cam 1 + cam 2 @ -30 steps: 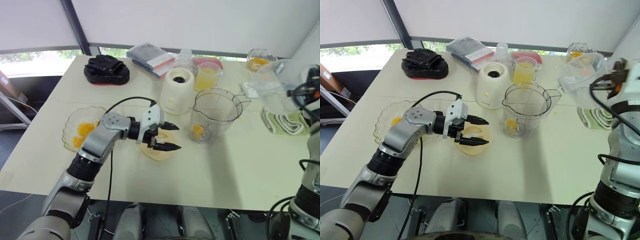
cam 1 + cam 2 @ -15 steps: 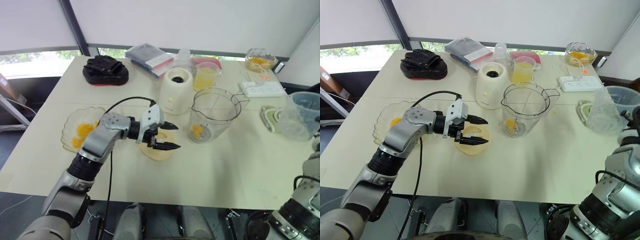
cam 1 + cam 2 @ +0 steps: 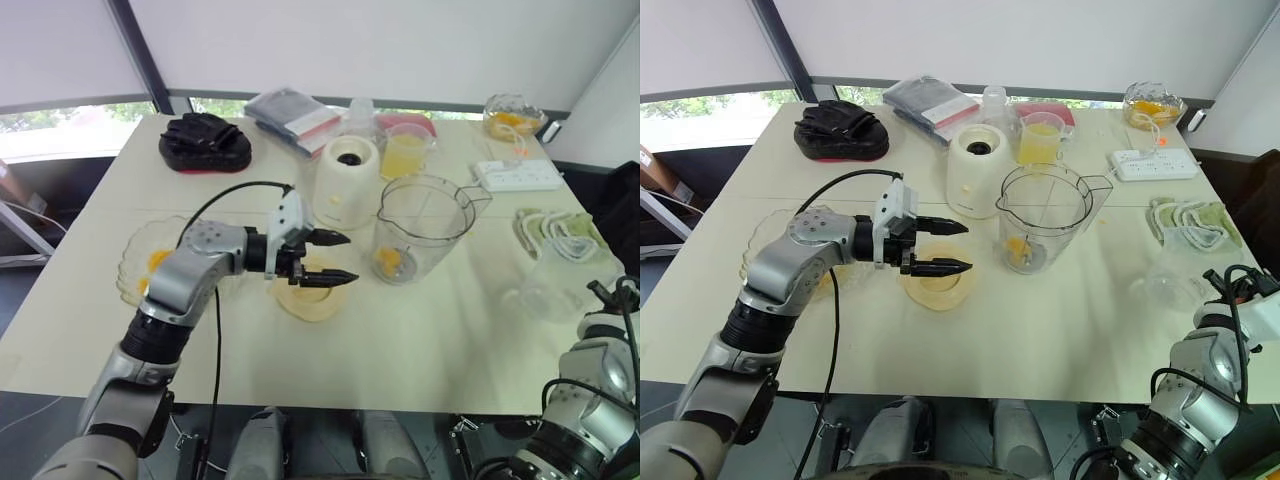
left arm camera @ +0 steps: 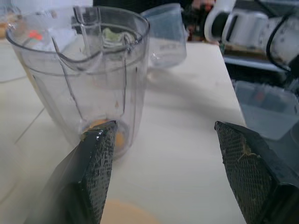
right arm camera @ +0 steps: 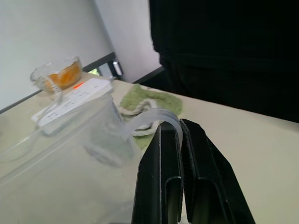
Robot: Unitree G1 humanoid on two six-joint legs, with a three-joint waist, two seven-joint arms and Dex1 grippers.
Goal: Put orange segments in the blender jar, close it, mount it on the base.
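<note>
Orange segments (image 3: 387, 262) lie in the large clear plastic blender jar (image 3: 420, 235); left claw (image 3: 338, 257) gapes above a flat cream lid (image 3: 310, 300) (right claw (image 5: 180, 140) pinches a clear cup's handle (image 5: 154, 119)).

The left gripper (image 4: 161, 172) is held open above the table (image 4: 187, 140). The blender jar (image 4: 84, 70), with orange segments (image 4: 100, 126) inside, is seen beyond one finger (image 4: 96, 172).

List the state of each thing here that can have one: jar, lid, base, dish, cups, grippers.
blender jar: upright on the table, uncovered, orange segments at its bottom.
lid: flat on the table, under the left gripper.
base: upright, socket bare.
scalloped dish: holds some segments.
juice cup: upright, partly full.
left gripper: open, holding nothing.
right gripper: shut on clear cup by its handle.
</note>
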